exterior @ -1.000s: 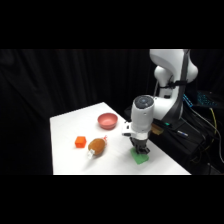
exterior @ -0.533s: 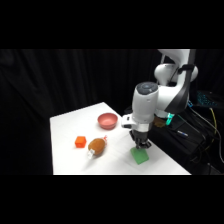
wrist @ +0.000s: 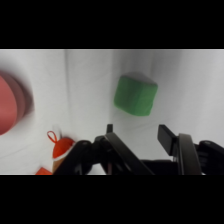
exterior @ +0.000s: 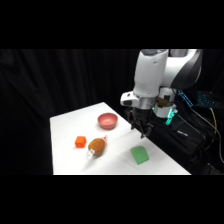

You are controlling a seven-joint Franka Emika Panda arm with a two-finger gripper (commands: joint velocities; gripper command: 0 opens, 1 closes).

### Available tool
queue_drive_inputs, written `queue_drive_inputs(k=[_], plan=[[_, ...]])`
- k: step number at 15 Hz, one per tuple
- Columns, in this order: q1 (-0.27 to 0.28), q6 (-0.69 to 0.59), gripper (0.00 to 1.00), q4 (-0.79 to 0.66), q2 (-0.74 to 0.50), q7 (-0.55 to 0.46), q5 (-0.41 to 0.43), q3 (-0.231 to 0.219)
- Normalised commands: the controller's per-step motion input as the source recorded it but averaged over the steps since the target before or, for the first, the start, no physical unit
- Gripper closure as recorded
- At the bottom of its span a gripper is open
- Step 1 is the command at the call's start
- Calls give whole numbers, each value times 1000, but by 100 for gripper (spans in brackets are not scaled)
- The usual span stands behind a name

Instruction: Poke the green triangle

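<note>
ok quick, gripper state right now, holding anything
gripper: open, holding nothing, raised clear above the green triangle.

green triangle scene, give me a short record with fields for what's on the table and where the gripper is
table: white table
green triangle: light-green block lying flat near the table's front right, nothing touching it
gripper: raised gripper, above and behind the green triangle, clear of it
orange cube: small cube at the left
brown item: rounded brown thing with a red tip, between the cube and the triangle
bowl: pink bowl toward the back
contact: none visible
</note>
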Motion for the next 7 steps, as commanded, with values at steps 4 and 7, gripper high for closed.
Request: queue_drive_inputs(k=[4,7], plan=[[-138,-337,0,13,-449,-155,104,112],[-129,-262,0,69,-287,-180,112,119]])
